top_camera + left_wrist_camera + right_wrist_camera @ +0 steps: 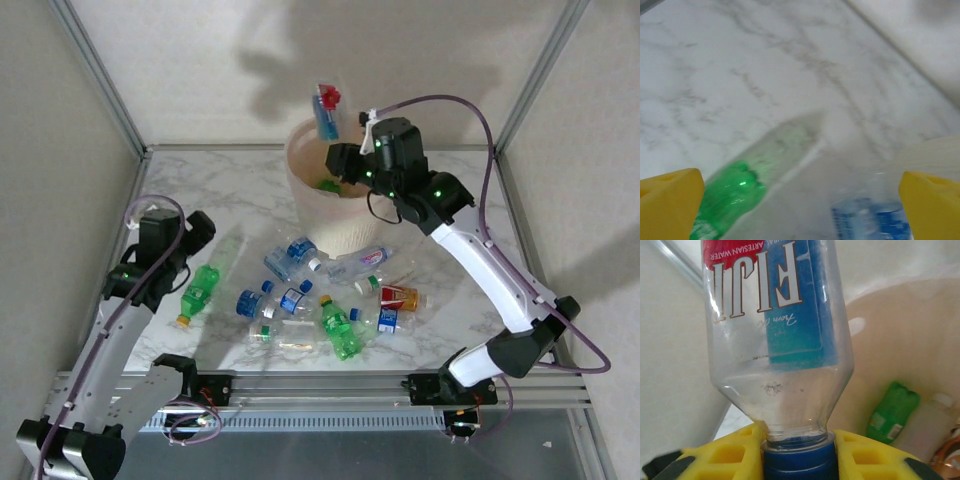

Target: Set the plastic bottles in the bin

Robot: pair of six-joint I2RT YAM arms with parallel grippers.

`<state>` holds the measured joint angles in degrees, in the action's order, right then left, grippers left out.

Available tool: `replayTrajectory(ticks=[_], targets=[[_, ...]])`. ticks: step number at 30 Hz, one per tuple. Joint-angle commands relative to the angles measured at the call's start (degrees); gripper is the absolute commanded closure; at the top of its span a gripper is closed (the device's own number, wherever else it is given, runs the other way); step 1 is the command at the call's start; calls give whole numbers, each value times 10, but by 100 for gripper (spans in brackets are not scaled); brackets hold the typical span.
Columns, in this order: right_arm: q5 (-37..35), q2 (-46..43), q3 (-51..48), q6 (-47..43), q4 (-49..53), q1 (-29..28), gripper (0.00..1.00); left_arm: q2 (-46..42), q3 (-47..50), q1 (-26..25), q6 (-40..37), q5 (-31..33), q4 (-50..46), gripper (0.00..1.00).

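My right gripper (799,456) is shut on the blue cap of a clear Fiji bottle (780,340), which stands cap-down. In the top view that bottle (327,108) is held over the cream bin (305,205) by the right gripper (347,158). A green bottle (892,412) and a clear one (935,422) lie inside the bin (900,330). My left gripper (800,210) is open over the marble, with a green bottle (725,200) by its left finger and a blue-labelled bottle (875,220) towards its right finger. Seen from above, the left gripper (200,232) hovers just behind that green bottle (200,290).
Several more plastic bottles lie in a loose cluster in front of the bin: blue-labelled ones (290,255), a green one (343,330) and one with a red and orange label (400,297). Metal frame posts stand at the table's back corners. Bare marble lies at the far left (215,190).
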<state>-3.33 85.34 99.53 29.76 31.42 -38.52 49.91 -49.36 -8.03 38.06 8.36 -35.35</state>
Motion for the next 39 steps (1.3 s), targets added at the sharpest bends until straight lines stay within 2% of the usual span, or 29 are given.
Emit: replayTrajectory(ticks=[1,4,7,10,13,17,20,25,30,35,39], targets=[[23,14,-4,-14,11,26,76,-11,31,3,-32,58,-13,0],[26,10,-27,-14,2,38,67,-3,64,4,-31,46,8,1],[25,0,-55,-13,-5,49,40,18,73,4,-24,34,19,0],[14,-10,-70,-15,-1,54,28,39,86,4,-12,14,35,0],[13,-27,-74,-20,1,54,27,55,108,5,8,6,50,0],[33,-58,-88,-16,-3,55,27,60,123,10,28,35,68,1],[49,-86,-112,-3,-8,54,27,71,130,17,32,24,84,0],[49,-123,-149,7,-11,55,24,97,135,16,23,7,95,0],[47,-133,-163,12,-12,55,23,111,146,15,26,22,97,0],[53,-139,-176,21,-26,55,23,160,133,10,13,-11,101,0],[59,-150,-195,29,-41,54,22,194,106,-1,-9,25,78,0]])
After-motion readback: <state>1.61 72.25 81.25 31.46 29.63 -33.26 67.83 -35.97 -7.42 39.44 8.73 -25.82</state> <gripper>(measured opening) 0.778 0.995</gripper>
